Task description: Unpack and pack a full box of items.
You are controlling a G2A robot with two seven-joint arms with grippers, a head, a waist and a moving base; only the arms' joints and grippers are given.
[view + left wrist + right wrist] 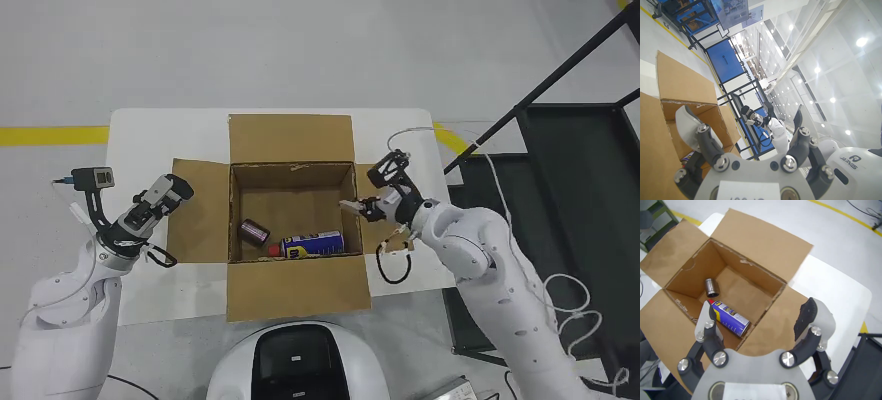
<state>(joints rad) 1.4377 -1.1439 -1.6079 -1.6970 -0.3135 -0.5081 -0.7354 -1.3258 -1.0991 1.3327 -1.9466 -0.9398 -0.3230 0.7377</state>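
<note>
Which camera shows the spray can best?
The right wrist view: the can lies on its side on the floor of the box, close and nearly whole. The top view shows it whole but small. The left wrist view catches just a sliver past the box wall.

box (761, 243): matt brown cardboard, torn rough edges | spray can (730, 318): glossy | cylinder (711, 287): shiny metal | table (160, 130): smooth white
</note>
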